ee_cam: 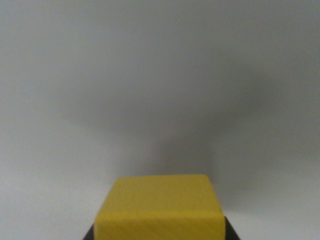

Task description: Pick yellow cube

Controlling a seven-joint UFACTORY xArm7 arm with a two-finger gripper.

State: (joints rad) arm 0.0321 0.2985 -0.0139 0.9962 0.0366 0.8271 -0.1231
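Across nearly the whole wrist view stretched a plain, matte pale-grey surface point(160, 75), smooth and featureless apart from a soft dark shadow fanning upward from the bottom centre. At the bottom edge sat the yellow cube point(160, 207), blocky, with faint wood-like grain and softly rounded edges. Dark slivers of the gripper point(159, 234) flanked its lower corners; it held the cube pinched above the surface.

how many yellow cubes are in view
1. The yellow cube sits at the bottom centre of the wrist view, held by the gripper above a plain grey surface. Anything outside this view is unseen.
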